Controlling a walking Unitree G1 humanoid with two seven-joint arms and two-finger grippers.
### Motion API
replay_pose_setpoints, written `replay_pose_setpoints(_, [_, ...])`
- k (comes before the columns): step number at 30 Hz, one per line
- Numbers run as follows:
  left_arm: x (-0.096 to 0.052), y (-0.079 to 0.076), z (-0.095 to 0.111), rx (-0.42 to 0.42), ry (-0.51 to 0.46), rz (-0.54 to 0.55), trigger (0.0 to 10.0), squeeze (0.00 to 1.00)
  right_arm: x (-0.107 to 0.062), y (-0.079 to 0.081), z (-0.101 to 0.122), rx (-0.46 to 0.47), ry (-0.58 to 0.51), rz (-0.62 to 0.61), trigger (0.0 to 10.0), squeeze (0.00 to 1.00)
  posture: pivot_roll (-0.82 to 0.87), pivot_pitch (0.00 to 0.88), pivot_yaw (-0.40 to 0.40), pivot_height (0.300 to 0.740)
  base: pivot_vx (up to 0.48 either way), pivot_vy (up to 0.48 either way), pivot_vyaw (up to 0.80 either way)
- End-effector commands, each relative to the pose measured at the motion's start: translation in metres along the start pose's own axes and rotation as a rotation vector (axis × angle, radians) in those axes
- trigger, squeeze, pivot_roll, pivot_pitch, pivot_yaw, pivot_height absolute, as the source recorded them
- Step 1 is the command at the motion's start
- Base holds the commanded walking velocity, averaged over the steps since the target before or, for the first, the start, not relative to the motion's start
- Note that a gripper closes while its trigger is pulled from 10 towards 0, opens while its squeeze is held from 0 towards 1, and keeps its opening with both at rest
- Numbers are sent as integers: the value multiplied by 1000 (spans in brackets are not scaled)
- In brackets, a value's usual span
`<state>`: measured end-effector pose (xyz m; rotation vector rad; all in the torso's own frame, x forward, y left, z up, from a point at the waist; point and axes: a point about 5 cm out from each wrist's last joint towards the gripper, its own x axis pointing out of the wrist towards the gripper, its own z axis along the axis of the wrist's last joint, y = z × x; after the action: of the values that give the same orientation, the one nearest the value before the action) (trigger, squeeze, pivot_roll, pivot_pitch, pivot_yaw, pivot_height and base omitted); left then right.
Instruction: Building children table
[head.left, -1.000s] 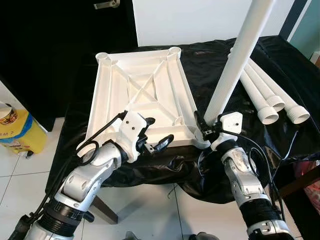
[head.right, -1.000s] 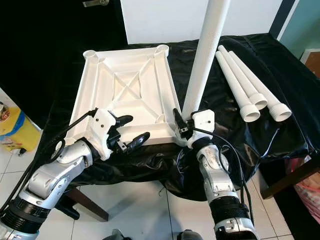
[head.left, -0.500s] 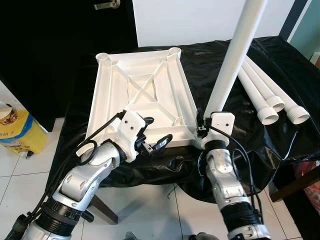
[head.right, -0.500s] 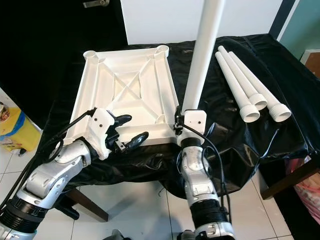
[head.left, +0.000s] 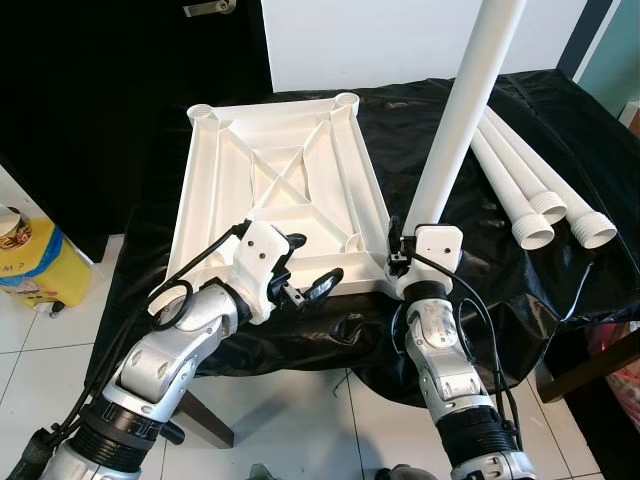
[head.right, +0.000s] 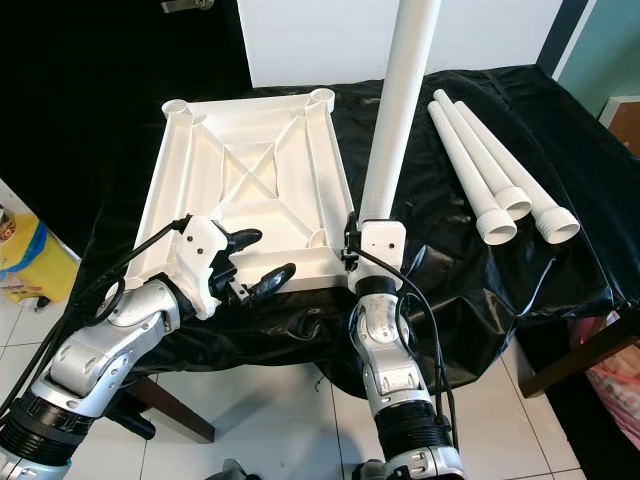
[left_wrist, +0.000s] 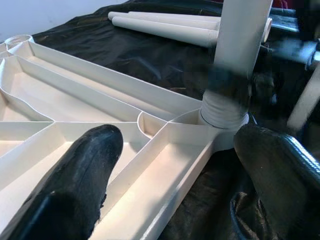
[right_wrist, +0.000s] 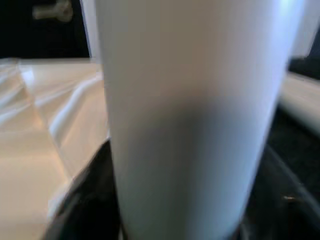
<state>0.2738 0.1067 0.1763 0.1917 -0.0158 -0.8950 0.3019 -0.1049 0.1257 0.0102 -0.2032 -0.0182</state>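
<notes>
A white tabletop (head.left: 280, 190) lies upside down on a black cloth, ribs and corner sockets facing up. A long white table leg (head.left: 460, 110) stands almost upright in its near right corner socket (left_wrist: 222, 112). My right gripper (head.left: 406, 240) is shut on the leg just above the socket, and the leg (right_wrist: 190, 110) looms close in the right wrist view. Over the tabletop's near edge my left gripper (head.left: 312, 263) hovers open, its fingers (left_wrist: 80, 180) spread wide with nothing between them.
Three spare white legs (head.left: 540, 190) lie side by side on the black cloth (head.left: 420, 140) to the right. A yellow container (head.left: 35, 265) stands on the white tiled floor at the left. A dark door is behind the table.
The right arm has swung in from the right to sit below the leg, and the leg has stayed nearly upright. The left gripper has stayed put.
</notes>
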Motion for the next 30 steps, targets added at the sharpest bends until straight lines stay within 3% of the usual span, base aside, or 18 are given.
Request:
replay_pose_setpoints(1, [-1,-11,0,4,1,-192,10000,0,-3,1,-2,6,1,52,10000,1000,-23,70,35,740,0,0,0])
replay_pose_setpoints(5, [0,-12,0,2,-1,-193,10000,0,-2,-2,0,-5,-23,103,10000,1000,-26,69,37,740,0,0,0])
replay_pose_setpoints(6, [0,-12,-1,0,-1,-194,10000,0,0,-6,0,1,-21,138,10000,808,-29,68,39,740,0,0,0])
replay_pose_setpoints(8, [0,-12,-2,-1,0,-194,10000,0,1,-9,-1,6,-18,159,10000,808,-30,68,39,740,0,0,0])
replay_pose_setpoints(9, [1,-13,-2,-4,-1,-196,10000,0,3,-13,0,4,-23,195,10000,0,-33,69,40,740,0,0,0])
replay_pose_setpoints(11, [1,-13,-2,-6,-1,-200,10000,0,4,-15,2,4,-24,246,10000,0,-36,70,41,740,0,0,0])
replay_pose_setpoints(13, [3,-16,-1,-10,-6,-213,10000,0,7,-19,5,-11,-33,400,10000,0,-37,69,40,740,0,0,0])
replay_pose_setpoints(20, [5,-21,-2,-14,-8,-234,10000,0,11,-21,6,-33,-13,506,10000,0,-39,68,40,740,0,0,0])
replay_pose_setpoints(26, [4,-29,-3,-22,-7,-263,10000,0,24,-33,7,-95,9,573,10000,0,-31,62,32,740,0,0,0])
replay_pose_setpoints(27, [4,-30,-3,-23,-7,-264,10000,0,25,-35,6,-96,11,571,6078,0,-29,61,31,740,0,0,0])
replay_pose_setpoints(28, [4,-30,-3,-23,-7,-264,10000,0,25,-35,6,-96,11,571,6078,0,-29,61,31,740,0,0,0])
replay_pose_setpoints(29, [3,-30,-3,-21,-7,-261,10000,0,26,-38,5,-109,16,569,0,0,-25,61,31,740,0,0,0])
replay_pose_setpoints(30, [3,-30,-3,-21,-7,-261,10000,0,26,-38,5,-109,16,569,0,0,-25,61,31,740,0,0,0])
